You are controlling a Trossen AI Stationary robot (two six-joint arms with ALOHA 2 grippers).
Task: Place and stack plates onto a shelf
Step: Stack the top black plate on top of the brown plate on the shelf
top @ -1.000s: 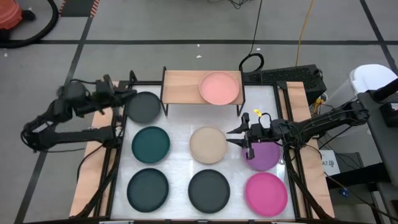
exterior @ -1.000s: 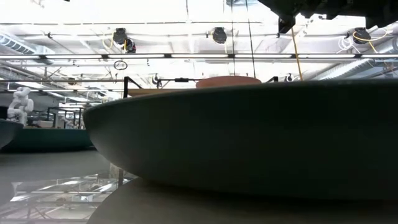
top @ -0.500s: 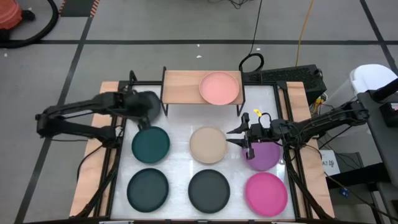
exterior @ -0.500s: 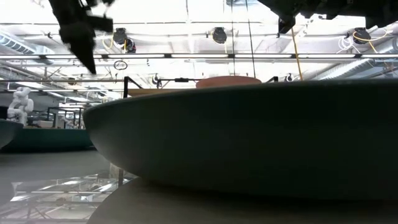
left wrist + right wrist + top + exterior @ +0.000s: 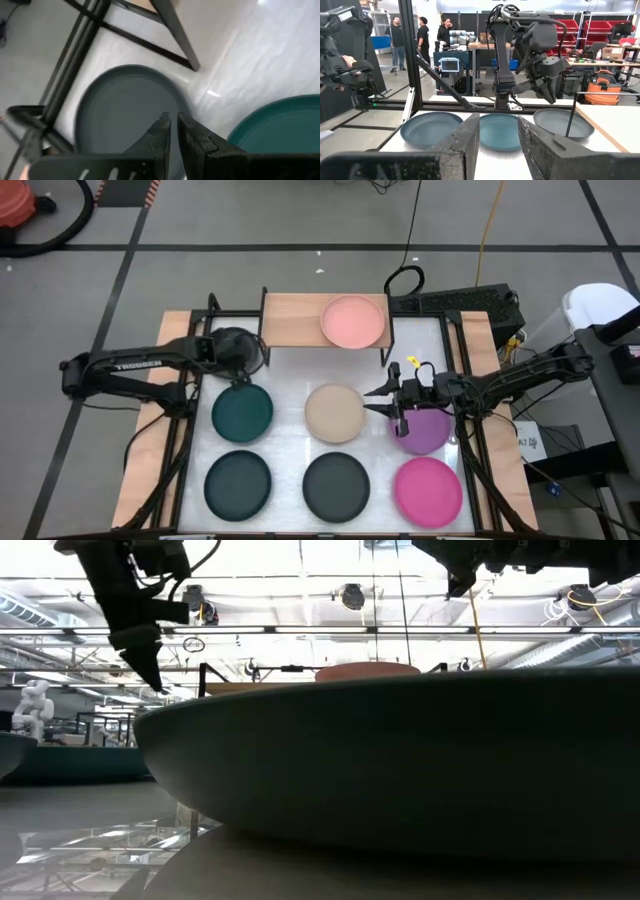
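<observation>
A pale pink plate (image 5: 353,321) lies on the wooden shelf (image 5: 292,320) at the far edge. On the white table lie a dark grey plate (image 5: 226,352) at far left, then teal (image 5: 242,410), beige (image 5: 334,412), purple (image 5: 428,434), two dark grey (image 5: 238,483) (image 5: 336,484) and magenta (image 5: 428,491) plates. My left gripper (image 5: 173,120) is shut, points down and hovers above the far-left dark grey plate (image 5: 120,105), near its rim; it also shows in the low view (image 5: 152,680). My right gripper (image 5: 372,400) is open and empty, raised between the beige and purple plates.
The shelf's black legs (image 5: 175,35) stand just beside the far-left dark grey plate. Black frame rails (image 5: 190,430) run along the table's left and right sides. People stand in the room beyond the table (image 5: 422,37).
My left gripper has come down over the far-left dark grey plate. The plates have kept their places.
</observation>
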